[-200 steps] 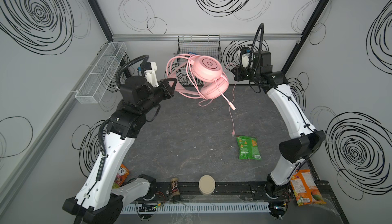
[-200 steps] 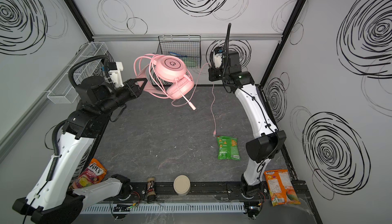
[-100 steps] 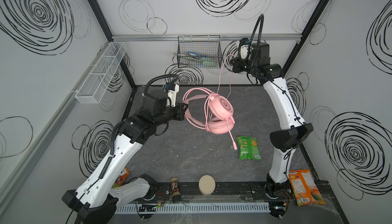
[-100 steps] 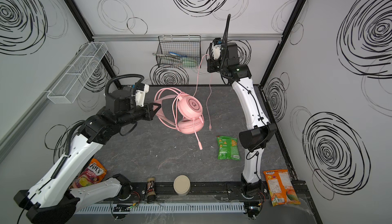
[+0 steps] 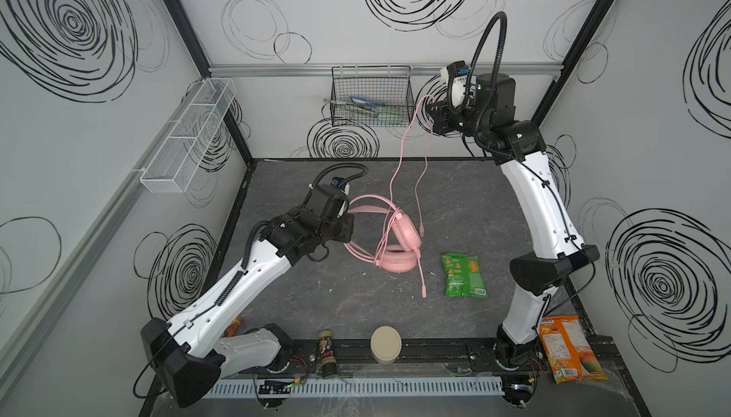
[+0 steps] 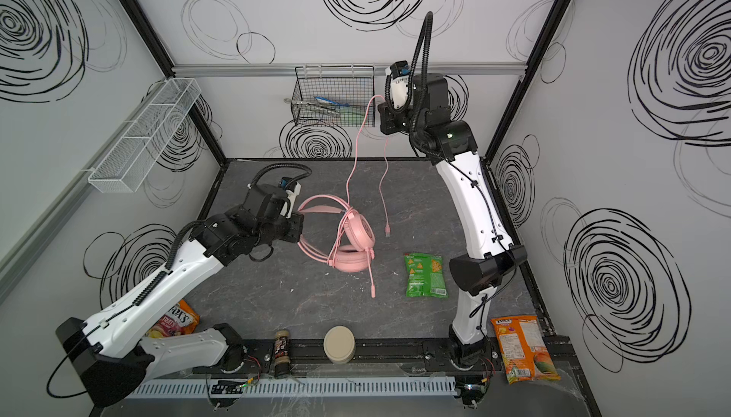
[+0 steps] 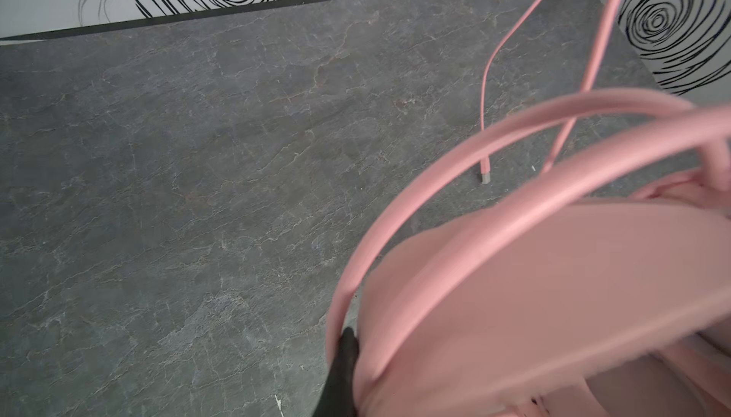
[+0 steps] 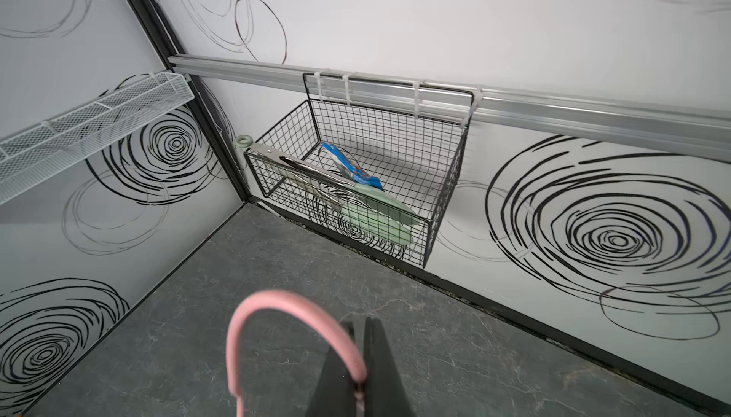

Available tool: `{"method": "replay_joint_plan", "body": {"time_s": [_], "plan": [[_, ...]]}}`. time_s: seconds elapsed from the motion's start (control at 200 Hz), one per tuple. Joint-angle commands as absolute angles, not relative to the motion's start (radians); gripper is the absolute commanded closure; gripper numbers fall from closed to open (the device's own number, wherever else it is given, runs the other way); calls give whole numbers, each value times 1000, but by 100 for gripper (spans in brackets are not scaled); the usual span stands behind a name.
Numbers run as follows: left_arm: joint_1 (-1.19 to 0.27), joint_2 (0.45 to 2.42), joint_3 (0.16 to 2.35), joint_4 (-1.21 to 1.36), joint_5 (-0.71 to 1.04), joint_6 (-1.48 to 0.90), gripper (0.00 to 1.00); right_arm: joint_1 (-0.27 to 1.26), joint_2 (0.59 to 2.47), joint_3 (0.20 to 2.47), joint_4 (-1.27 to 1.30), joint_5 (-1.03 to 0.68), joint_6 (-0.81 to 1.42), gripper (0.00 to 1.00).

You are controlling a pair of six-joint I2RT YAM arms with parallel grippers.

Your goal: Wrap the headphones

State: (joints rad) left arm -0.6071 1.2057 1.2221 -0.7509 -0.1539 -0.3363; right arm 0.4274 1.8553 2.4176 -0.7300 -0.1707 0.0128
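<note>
In both top views the headphones [image 5: 399, 247] are seen held in the air over the middle of the grey stone-patterned tabletop [image 5: 356, 296]. 1 round padded earcup is flat and the other is tilted on edge behind it. The left gripper [image 5: 349, 230] is closed on the thin double headband [image 5: 368, 209]. The right gripper [image 5: 432, 115] is held high near the back wall, pinched shut on the thin pink cable [image 5: 400, 158], from which 2 strands hang down. A glossy green snack bag [image 5: 463, 274] lies near the boom microphone's tip.

In the left wrist view only 1 black finger [image 7: 343, 363] is shown, pressed against the smooth pink band. The metal-tipped plug [image 7: 485, 176] is seen at the tabletop; whether it touches cannot be told.

In the right wrist view 2 black fingers [image 8: 375, 359] are shown closed together on a cable loop. A black wire basket [image 8: 447, 181] holding steel tongs [image 8: 300, 166] is shown close up.
</note>
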Motion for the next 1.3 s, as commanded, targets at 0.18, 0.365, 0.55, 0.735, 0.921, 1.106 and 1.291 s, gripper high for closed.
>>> {"method": "replay_joint_plan", "body": {"time_s": [0.18,0.365,0.55,0.735,0.921,1.106,1.291], "plan": [[-555,1307,1236,-612,-314,-541,100,575,1787,2447,-823,-66,-60,100],[-490,1318,1238,-590,-361,-629,100,698,1759,2430,-889,141,-177,100],[-412,1295,1244,-584,-412,-645,100,734,1724,2385,-883,225,-199,100],[-324,1295,1258,-559,-420,-728,100,781,1692,2334,-883,234,-198,100],[-280,1317,1278,-496,-429,-796,100,885,1634,2256,-901,182,-218,100],[-245,1371,1316,-449,-359,-874,100,1000,1517,2051,-838,177,-207,100],[-179,1341,1324,-322,-220,-965,100,1013,1343,1783,-668,126,-83,100]]}}
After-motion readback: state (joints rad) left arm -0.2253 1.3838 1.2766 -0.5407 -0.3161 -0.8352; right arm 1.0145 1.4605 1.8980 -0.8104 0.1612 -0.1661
